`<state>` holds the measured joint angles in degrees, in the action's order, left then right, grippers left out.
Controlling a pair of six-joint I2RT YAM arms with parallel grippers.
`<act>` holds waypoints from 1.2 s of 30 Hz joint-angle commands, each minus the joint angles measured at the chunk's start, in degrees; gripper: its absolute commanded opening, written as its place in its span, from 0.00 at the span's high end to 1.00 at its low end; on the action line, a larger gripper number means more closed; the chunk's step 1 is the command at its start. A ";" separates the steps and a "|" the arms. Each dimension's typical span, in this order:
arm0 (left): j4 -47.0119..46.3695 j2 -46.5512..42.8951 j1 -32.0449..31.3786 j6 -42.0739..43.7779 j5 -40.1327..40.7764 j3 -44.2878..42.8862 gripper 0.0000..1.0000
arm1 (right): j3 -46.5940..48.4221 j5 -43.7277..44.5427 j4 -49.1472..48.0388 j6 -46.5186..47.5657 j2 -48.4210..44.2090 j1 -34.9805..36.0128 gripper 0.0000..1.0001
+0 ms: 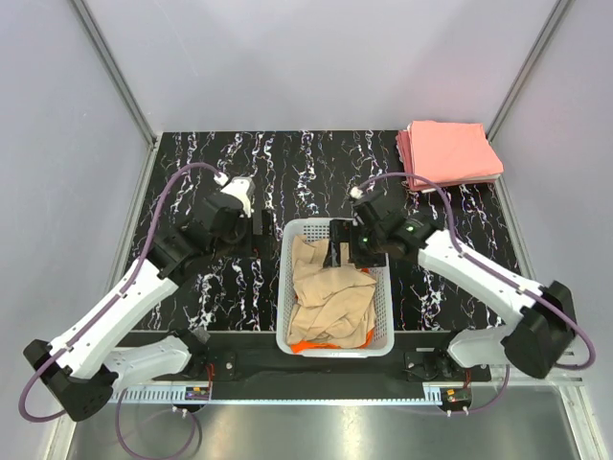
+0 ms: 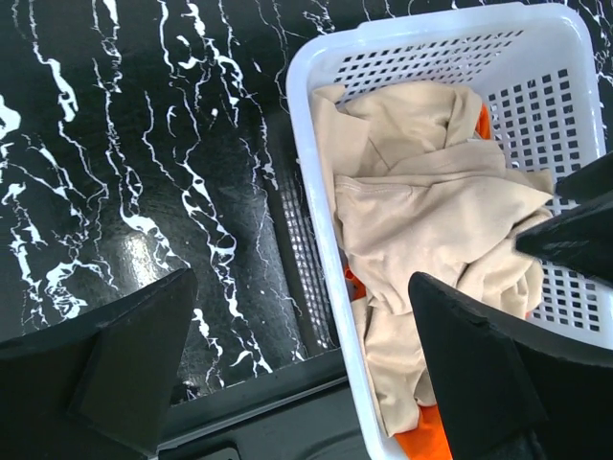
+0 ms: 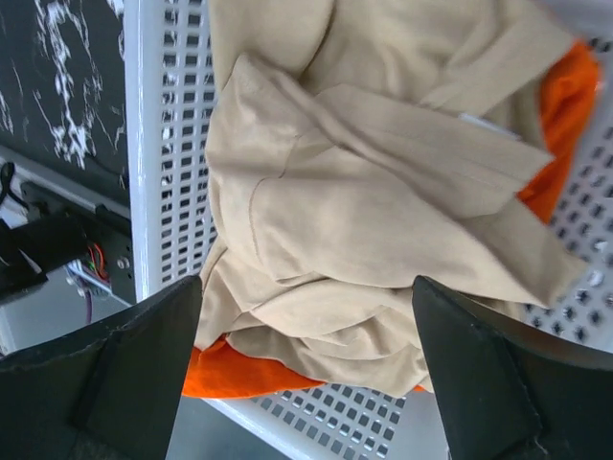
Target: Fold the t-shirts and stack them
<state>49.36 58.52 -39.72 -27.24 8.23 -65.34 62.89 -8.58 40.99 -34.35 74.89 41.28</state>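
While beneath right tool (image 3: 306, 287), tan t-shirt (image 3: 364, 220)

Light even, diffuse, from overhead; top view sharp, shadows short and soft. Left wrist view: dull glare patch on glossy table (image 2: 144, 251); basket (image 2: 303, 163) rim bowed by lens. Right wrist view: tan t-shirt (image 3: 364, 220) folds softly shaded; upper-right corner washed out, blurred.

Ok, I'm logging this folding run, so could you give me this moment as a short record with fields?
basket: white, near middle of table
tan shirt: crumpled in basket, on top
orange shirt: in basket, under tan shirt
pink stack: folded, far right corner
left gripper: open, left of basket
right gripper: open, over tan shirt
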 commanded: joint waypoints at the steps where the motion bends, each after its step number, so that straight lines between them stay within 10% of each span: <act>1: -2.43 -2.09 0.09 -0.09 3.46 0.39 0.01 | 4.42 -0.12 1.46 1.65 4.55 4.15 0.03; 15: -1.99 -6.23 0.09 0.26 4.69 5.05 0.01 | 10.41 5.50 4.18 0.51 21.69 10.05 0.20; 20: -1.99 -6.49 0.09 0.18 5.57 5.49 0.01 | 12.77 5.59 5.32 -0.02 21.35 10.49 0.80; 23: -1.90 -6.40 0.17 -0.18 5.83 5.84 0.01 | 16.63 7.96 9.43 0.42 19.16 10.49 1.00; 29: -2.43 -6.23 0.09 -0.97 4.43 6.28 0.01 | 41.65 18.76 23.66 5.86 19.76 10.23 1.00; 36: -2.61 -7.54 0.09 -2.11 3.73 7.16 0.01 | 97.04 27.28 30.91 18.24 35.39 1.90 1.00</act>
<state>49.32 52.64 -39.72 -28.56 12.25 -58.59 139.79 10.92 67.24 -24.08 104.64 47.22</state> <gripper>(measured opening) 0.985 0.023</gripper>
